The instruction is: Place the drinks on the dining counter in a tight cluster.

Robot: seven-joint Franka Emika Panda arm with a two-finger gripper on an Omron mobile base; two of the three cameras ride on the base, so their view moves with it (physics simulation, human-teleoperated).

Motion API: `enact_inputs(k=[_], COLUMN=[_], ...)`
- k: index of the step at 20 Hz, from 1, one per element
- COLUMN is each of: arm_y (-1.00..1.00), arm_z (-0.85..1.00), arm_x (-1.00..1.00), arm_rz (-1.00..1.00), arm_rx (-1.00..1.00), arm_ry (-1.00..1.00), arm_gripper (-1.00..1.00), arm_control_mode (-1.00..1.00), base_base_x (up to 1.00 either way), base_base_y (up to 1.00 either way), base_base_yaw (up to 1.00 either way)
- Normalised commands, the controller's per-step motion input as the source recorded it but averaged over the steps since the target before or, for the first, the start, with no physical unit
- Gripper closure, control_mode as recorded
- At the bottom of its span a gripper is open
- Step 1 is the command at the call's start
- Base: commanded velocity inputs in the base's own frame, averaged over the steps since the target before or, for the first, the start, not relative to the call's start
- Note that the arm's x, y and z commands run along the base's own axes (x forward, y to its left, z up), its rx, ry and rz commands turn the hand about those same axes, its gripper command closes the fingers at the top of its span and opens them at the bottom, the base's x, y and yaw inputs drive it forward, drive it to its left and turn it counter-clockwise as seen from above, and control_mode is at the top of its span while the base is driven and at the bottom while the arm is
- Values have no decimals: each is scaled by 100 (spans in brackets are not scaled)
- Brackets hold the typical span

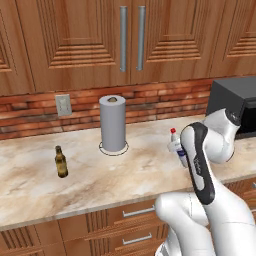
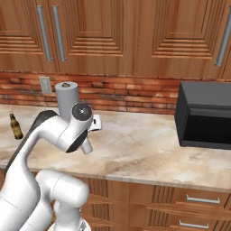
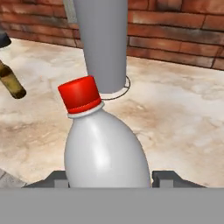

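The small white bottle (image 3: 105,148) with a red cap (image 3: 80,93) stands between my gripper's (image 3: 109,179) two dark fingertips, which press against its sides. From the left base camera this bottle (image 1: 175,144) shows just left of my forearm, over the marble counter (image 1: 125,175) under the wall cabinets, with its lower end hidden by the arm. The slim brown glass bottle (image 1: 61,162) (image 2: 16,126) (image 3: 11,81) stands upright on that counter, well to the left. The dining counter is out of view.
A grey paper towel roll (image 1: 113,124) (image 2: 66,97) (image 3: 105,43) stands just behind the held bottle. A black microwave (image 1: 235,102) (image 2: 205,115) sits at the counter's right end. Brick backsplash with an outlet (image 1: 63,105) runs behind.
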Motion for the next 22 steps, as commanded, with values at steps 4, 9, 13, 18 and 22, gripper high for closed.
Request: enact_inputs(k=[4,9,13,18,22], arm_y=[7,0,25,1,-16], arm_z=[55,79,60,41,12], arm_x=[-33,-79,-80,-69,-50], arm_rz=[-13,-19,-7,-3,-8], arm_rx=[-42,-16,-1,2,18], arm_ry=[0,-7,-19,-22,-13], arm_gripper=[100,100,100,100,100], arm_control_mode=[-100,-100,-100,-100,-100], base_base_x=[0,0,0,0,0], base_base_y=[0,0,0,0,0], base_base_yaw=[0,0,0,0,0])
